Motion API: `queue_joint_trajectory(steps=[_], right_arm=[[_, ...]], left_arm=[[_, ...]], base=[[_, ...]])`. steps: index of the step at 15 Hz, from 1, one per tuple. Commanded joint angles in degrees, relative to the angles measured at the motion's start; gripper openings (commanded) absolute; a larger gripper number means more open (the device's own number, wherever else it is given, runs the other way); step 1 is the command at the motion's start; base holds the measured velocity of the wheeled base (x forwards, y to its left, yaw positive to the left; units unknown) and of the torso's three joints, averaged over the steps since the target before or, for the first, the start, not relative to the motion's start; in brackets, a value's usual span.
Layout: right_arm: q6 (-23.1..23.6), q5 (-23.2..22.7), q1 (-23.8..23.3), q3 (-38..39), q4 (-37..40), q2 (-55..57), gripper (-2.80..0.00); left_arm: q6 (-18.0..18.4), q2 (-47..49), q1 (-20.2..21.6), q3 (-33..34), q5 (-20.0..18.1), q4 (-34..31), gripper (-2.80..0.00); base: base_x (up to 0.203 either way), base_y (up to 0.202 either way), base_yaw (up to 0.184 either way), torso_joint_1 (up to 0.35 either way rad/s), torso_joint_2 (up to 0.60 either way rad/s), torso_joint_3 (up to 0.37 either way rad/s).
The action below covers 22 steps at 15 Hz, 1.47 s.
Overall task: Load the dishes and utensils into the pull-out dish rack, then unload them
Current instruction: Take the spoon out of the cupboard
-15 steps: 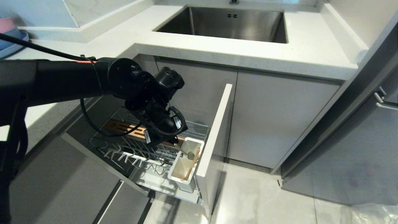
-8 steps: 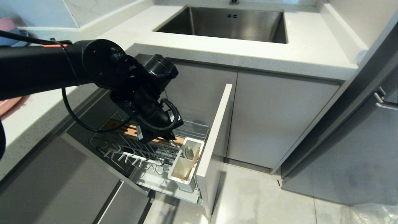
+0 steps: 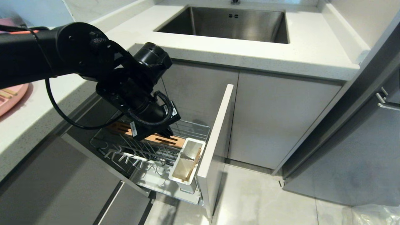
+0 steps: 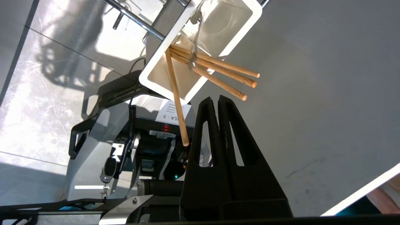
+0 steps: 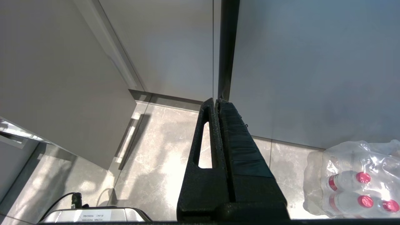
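Observation:
The pull-out dish rack (image 3: pixel 137 147) stands drawn out under the counter, its prongs bare. Its white caddy (image 3: pixel 187 162) holds several wooden chopsticks (image 4: pixel 215 67) and a thin metal spoon (image 4: pixel 194 43). My left gripper (image 4: pixel 218 98) hovers above the rack's wooden strip, just short of the caddy, shut with nothing between its fingers. In the head view the left gripper (image 3: pixel 164 133) points down under the wrist. A pink plate (image 3: pixel 11 98) lies on the counter at the far left. My right gripper (image 5: pixel 217 100) hangs shut and empty near the floor.
The rack's grey front panel (image 3: pixel 215 131) stands out to the right of the caddy. The steel sink (image 3: pixel 228 23) sits in the white counter (image 3: pixel 312 53) behind. A wrapped pack of bottles (image 5: pixel 353 181) lies on the floor by the right gripper.
My left arm has lifted up and to the left, away from the caddy, with its gripper shut throughout. The pink plate has come into sight at the left.

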<state>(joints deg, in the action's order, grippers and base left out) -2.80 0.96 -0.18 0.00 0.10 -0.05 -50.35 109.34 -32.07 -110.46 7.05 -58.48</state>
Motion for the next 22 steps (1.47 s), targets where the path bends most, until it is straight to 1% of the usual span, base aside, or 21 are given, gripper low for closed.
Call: queue_joint_trajectory(steps=[1,3,6,8,9,12,22], right_arm=[[0.0,0.0,0.0,0.1,0.0,0.0,-2.8],[0.0,0.0,0.0,0.1,0.0,0.0,-2.8],[0.0,0.0,0.0,0.1,0.0,0.0,-2.8],[0.0,0.0,0.0,0.1,0.0,0.0,-2.8],[0.0,0.0,0.0,0.1,0.0,0.0,-2.8],[0.0,0.0,0.0,0.1,0.0,0.0,-2.8],[0.0,0.0,0.0,0.1,0.0,0.0,-2.8]], left_arm=[[-0.4,-0.1,0.0,0.5,0.1,-0.5,-2.8],[-1.3,0.9,0.0,0.6,-0.6,-2.2,-2.8],[-1.8,3.0,0.2,0.6,-0.9,-2.2,-2.8],[-2.3,4.5,0.2,0.7,-2.0,-2.2,-2.8],[-2.4,5.2,0.3,0.7,-2.2,-2.0,0.0],[-2.5,7.4,0.4,0.3,-2.2,-1.7,0.0],[-2.6,13.9,1.6,0.3,-2.7,2.9,0.0]], base=[[0.0,0.0,0.0,0.0,0.0,0.0],[0.0,0.0,0.0,0.0,0.0,0.0],[0.0,0.0,0.0,0.0,0.0,0.0],[0.0,0.0,0.0,0.0,0.0,0.0],[0.0,0.0,0.0,0.0,0.0,0.0],[0.0,0.0,0.0,0.0,0.0,0.0],[0.0,0.0,0.0,0.0,0.0,0.0]])
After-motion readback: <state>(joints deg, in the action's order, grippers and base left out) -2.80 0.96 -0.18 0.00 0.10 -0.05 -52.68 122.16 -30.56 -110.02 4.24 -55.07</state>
